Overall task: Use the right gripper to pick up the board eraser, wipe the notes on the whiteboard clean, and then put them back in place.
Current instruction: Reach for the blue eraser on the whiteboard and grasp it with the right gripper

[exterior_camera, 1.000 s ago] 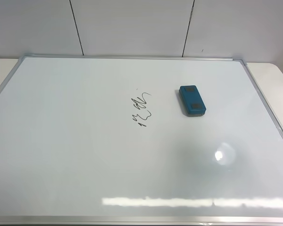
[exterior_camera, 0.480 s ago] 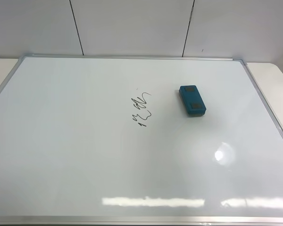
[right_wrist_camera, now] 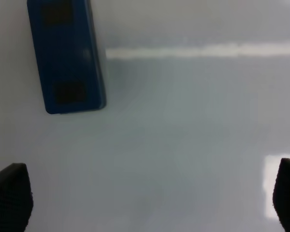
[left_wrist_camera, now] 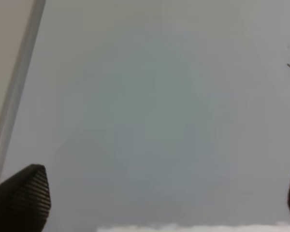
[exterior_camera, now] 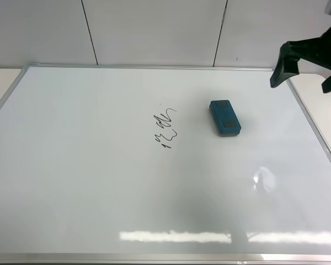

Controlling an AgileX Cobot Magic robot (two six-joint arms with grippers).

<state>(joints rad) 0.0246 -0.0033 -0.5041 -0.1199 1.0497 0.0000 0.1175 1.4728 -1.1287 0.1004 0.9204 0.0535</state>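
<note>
Board eraser [exterior_camera: 225, 117] lies flat on the whiteboard [exterior_camera: 99, 176], just right of the notes [exterior_camera: 165, 131]; the right gripper [exterior_camera: 301, 84] hovers over the whiteboard's far right corner. Left wrist: left gripper [left_wrist_camera: 159, 203] spread wide, empty, above bare whiteboard. Right wrist: jaws spread wide, empty, clear of the eraser.

Silver-framed whiteboard [exterior_camera: 99, 182], lying flat on a pale table [exterior_camera: 1, 83] (only its corners show), teal board eraser [exterior_camera: 225, 117] right of centre, black notes [exterior_camera: 165, 128] near its left, not touching.
</note>
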